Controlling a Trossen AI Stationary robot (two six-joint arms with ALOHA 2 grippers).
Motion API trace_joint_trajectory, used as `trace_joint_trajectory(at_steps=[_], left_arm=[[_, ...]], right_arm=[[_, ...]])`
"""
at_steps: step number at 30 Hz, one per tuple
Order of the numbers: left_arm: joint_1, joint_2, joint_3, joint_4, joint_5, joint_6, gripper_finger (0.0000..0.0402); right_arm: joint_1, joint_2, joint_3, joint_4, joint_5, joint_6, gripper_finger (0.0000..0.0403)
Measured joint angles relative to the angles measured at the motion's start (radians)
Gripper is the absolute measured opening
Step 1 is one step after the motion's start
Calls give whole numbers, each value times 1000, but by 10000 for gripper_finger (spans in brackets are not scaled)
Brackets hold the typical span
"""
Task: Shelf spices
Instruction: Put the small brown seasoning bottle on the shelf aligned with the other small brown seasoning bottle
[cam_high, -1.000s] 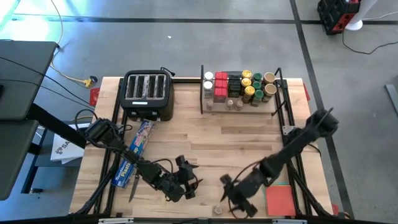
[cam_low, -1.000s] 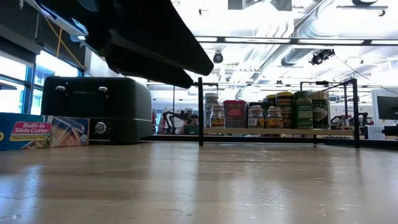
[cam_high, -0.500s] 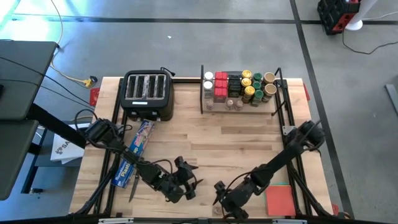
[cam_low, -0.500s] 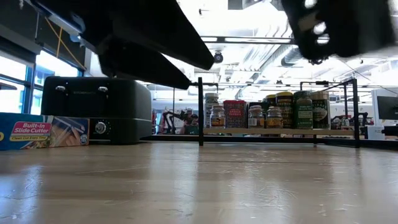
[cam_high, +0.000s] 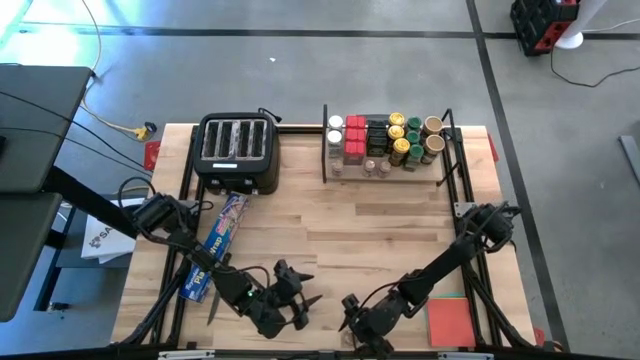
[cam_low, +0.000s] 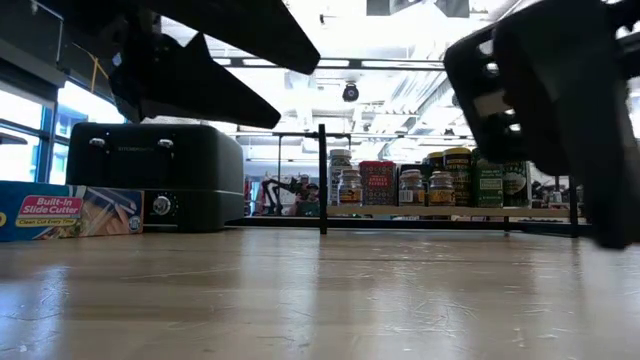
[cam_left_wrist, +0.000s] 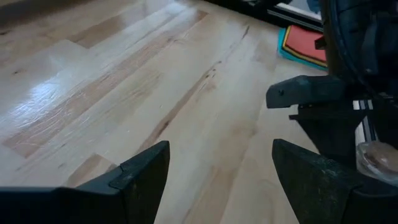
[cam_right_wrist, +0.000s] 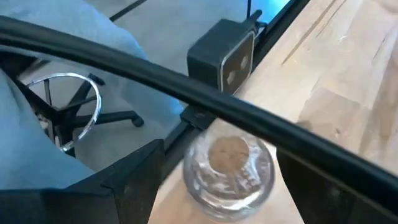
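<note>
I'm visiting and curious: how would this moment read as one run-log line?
right gripper: open around tiny clear jar, table's near edge | left gripper: open, empty, nearby | shelf: spices stocked

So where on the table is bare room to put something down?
The widest bare wood lies between the toaster and shelf at the back and the two arms at the front. The front edge is crowded: the left pincer and right pincer are close together there, a small clear jar before the right one. The shelf is packed with spices.
</note>
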Motion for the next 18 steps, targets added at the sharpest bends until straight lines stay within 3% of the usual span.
trace_joint_trajectory(at_steps=[5, 11, 18], left_arm=[[-11, 0, 0, 0, -32, -8, 280], [-7, 0, 0, 0, -49, 20, 280], [13, 0, 0, -1, -71, 94, 280]], right_arm=[[5, 0, 0, 5, -1, 23, 269], [-8, -3, 0, 14, -2, 41, 162], [-116, -71, 0, -100, 6, -20, 158]])
